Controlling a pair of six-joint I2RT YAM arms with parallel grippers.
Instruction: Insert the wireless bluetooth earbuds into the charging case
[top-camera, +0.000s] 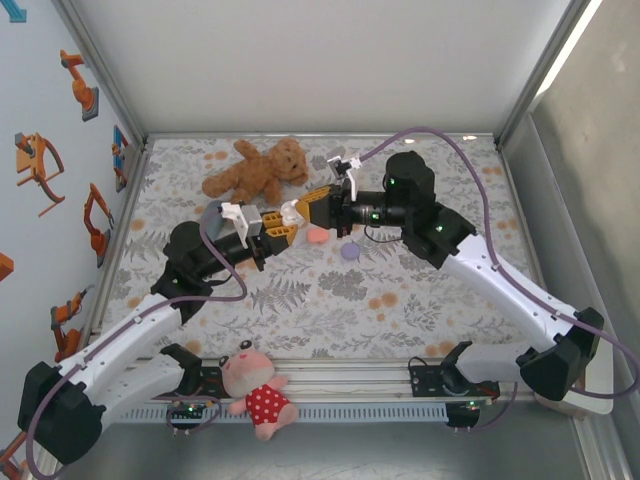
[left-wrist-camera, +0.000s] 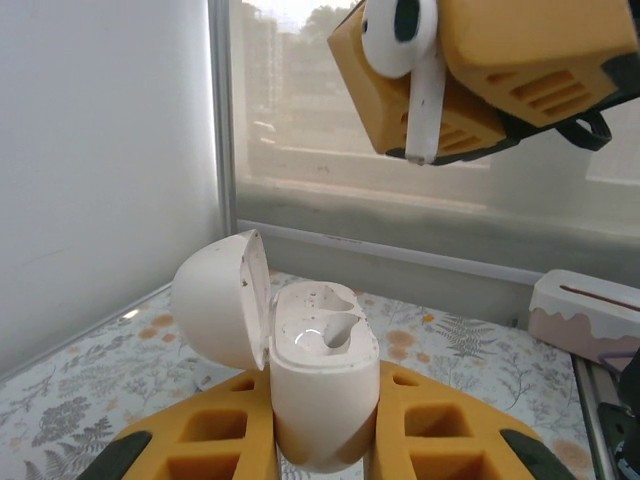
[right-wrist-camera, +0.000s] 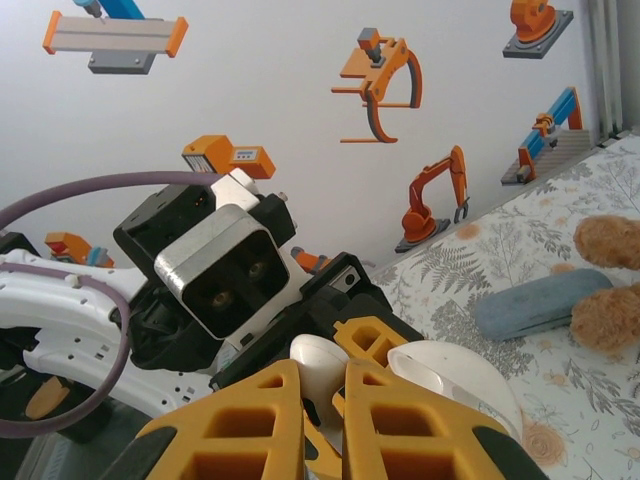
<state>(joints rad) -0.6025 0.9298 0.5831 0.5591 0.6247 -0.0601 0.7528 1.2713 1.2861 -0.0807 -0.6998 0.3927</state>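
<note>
Fingers of left gripper (left-wrist-camera: 325, 440) clamped around charging case (left-wrist-camera: 320, 390), upright, lid open, visible well looks empty | right gripper (left-wrist-camera: 440, 70) fingers pinching white earbud (left-wrist-camera: 425, 100), stem down, above case and clear of it | progress: case presented, bud poised overhead, none seated yet; left to do: lower, insert.
</note>
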